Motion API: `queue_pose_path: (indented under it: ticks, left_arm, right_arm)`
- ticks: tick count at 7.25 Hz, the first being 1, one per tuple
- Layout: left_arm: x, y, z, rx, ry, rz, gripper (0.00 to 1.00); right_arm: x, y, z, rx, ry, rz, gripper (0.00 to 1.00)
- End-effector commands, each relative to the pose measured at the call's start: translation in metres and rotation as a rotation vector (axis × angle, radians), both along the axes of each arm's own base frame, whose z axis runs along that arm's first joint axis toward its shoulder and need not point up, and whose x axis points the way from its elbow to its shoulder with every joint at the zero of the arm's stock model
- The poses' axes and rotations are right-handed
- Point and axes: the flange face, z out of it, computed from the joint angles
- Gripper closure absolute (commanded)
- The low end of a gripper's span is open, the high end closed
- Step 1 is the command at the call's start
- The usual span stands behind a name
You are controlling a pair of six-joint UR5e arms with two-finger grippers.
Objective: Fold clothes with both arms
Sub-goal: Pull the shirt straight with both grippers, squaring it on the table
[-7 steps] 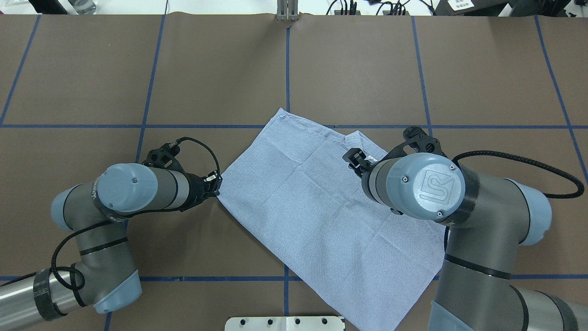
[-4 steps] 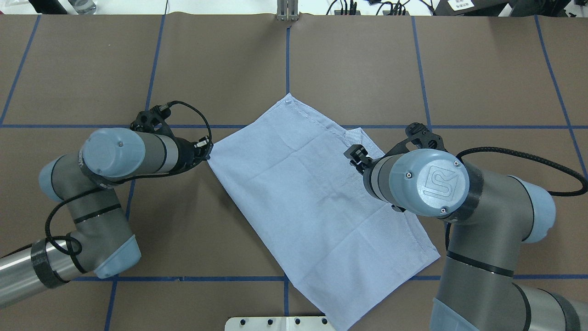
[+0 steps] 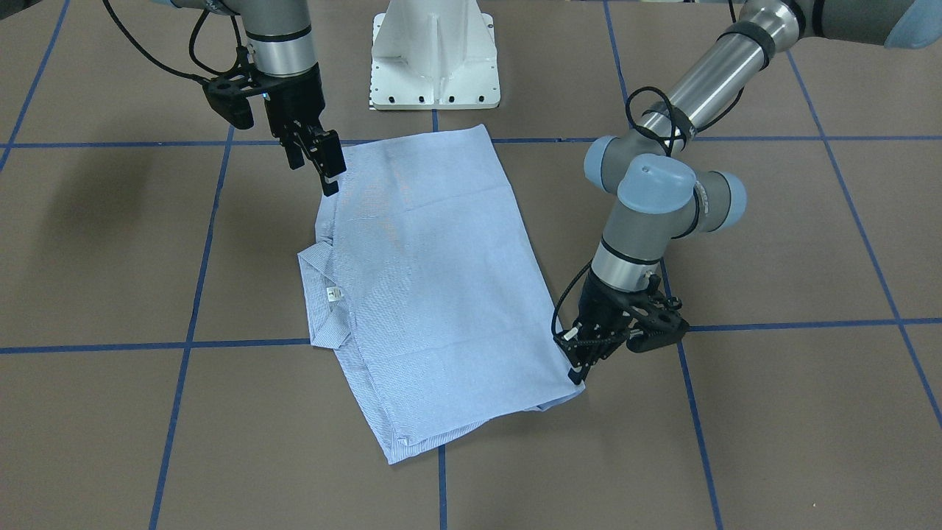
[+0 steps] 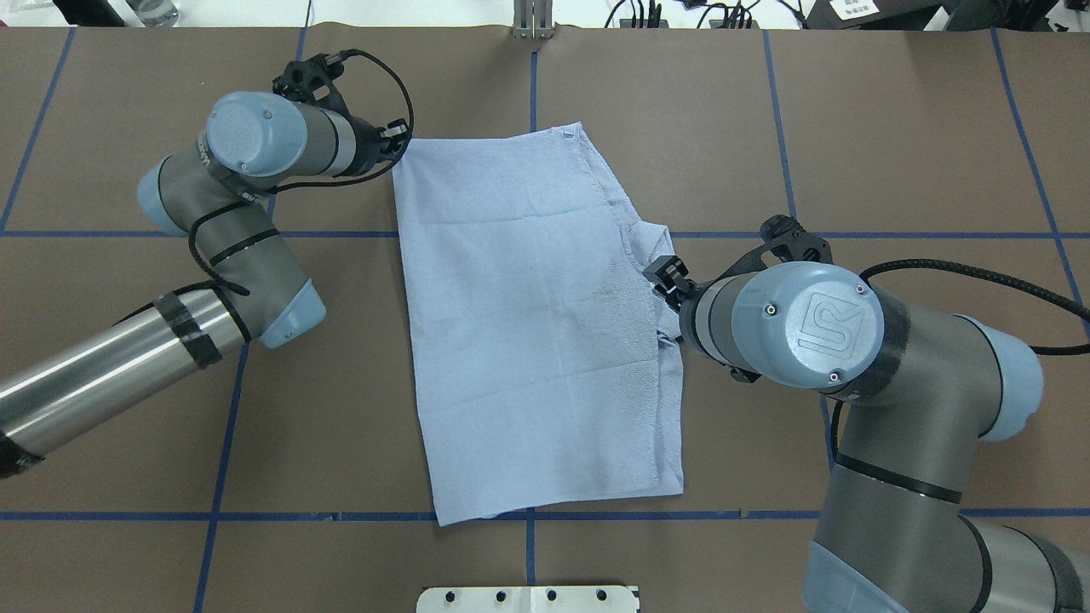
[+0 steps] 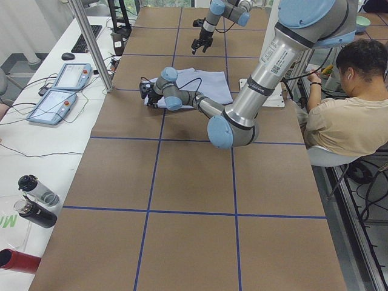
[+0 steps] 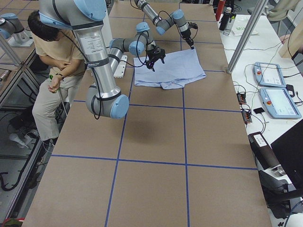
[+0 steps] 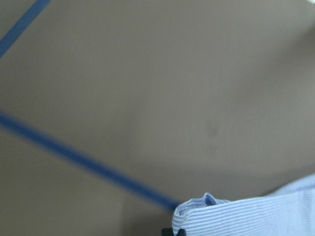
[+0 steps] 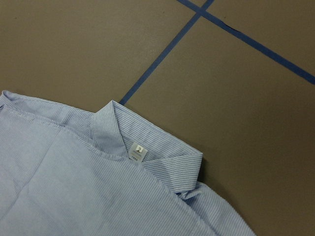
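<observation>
The light blue pinstriped shirt (image 4: 528, 323) lies folded in a flat rectangle on the brown table, and it also shows in the front view (image 3: 434, 280). Its collar (image 3: 320, 294) with the white label (image 8: 139, 150) sticks out on the robot's right. My left gripper (image 4: 398, 140) is shut on the shirt's far left corner, low at the table (image 3: 578, 372). The left wrist view shows that pinched corner (image 7: 211, 206). My right gripper (image 3: 315, 169) is open and empty, raised above the shirt's right edge by the collar (image 4: 662, 281).
The white pedestal base (image 3: 434, 59) stands at the table's near edge. Blue tape lines (image 4: 532, 119) mark a grid on the table. A seated operator (image 5: 351, 115) is beside the robot. Pendants (image 5: 60, 91) and bottles (image 5: 36, 200) lie on a side table.
My left gripper has pulled the shirt's corner away from the robot. The shirt has swung from diagonal to square with the tape lines. The right gripper has hardly moved.
</observation>
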Motion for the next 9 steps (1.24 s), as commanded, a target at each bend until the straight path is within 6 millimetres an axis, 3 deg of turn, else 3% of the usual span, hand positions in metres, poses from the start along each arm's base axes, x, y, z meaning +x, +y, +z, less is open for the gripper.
queue_pose_path:
  ticks: [1, 2, 4, 5, 6, 7, 9]
  left_arm:
    - [-0.009, -0.037, -0.007, 0.058, -0.022, -0.019, 0.63]
    - [-0.014, -0.034, -0.008, 0.067, -0.014, -0.018, 0.35]
    - [-0.042, 0.001, -0.017, 0.096, 0.045, 0.027, 0.34]
    - [-0.053, 0.02, -0.015, 0.09, 0.082, 0.077, 0.34]
    - [-0.062, 0.032, -0.008, 0.092, 0.084, 0.08, 0.34]
    - [-0.065, 0.036, 0.002, 0.085, 0.079, 0.082, 0.34]
    - [-0.062, 0.039, 0.004, 0.082, 0.076, 0.083, 0.34]
  right_arm:
    - [-0.002, 0.001, -0.002, -0.006, -0.006, 0.003, 0.0]
    - [-0.01, 0.006, -0.003, -0.012, -0.008, -0.007, 0.0]
    - [-0.039, 0.037, -0.008, -0.014, -0.025, -0.066, 0.0]
    - [-0.068, 0.056, 0.0, -0.033, -0.084, -0.074, 0.0]
    - [-0.094, 0.06, 0.022, -0.039, -0.083, -0.071, 0.0]
    - [-0.106, 0.068, 0.031, -0.034, -0.07, -0.08, 0.0]
    - [-0.127, 0.081, 0.049, -0.06, -0.033, -0.089, 0.0]
